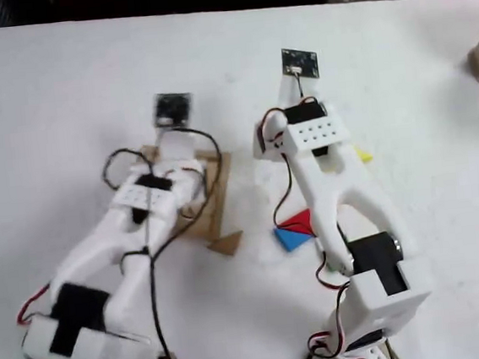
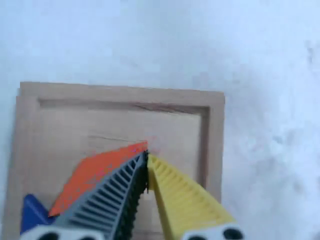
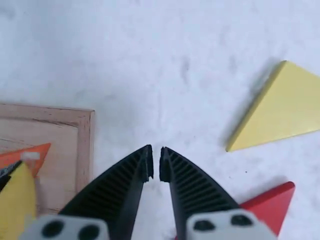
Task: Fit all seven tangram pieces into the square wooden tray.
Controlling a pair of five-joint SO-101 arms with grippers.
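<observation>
Your left gripper (image 2: 146,161) is clenched, its tips together over the wooden tray (image 2: 216,125), right at the corner of the orange piece (image 2: 92,172) lying inside. Your right gripper (image 3: 155,165) is pinched closed on nothing above the table (image 3: 150,60), between the tray and the yellow triangle (image 3: 285,107), with the red piece (image 3: 267,207) just beside it.

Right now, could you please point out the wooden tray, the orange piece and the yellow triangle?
wooden tray (image 2: 120,94): left wrist view, on its rim.
orange piece (image 2: 95,170): left wrist view, on its top face.
yellow triangle (image 3: 287,112): right wrist view, middle of its top face.
</observation>
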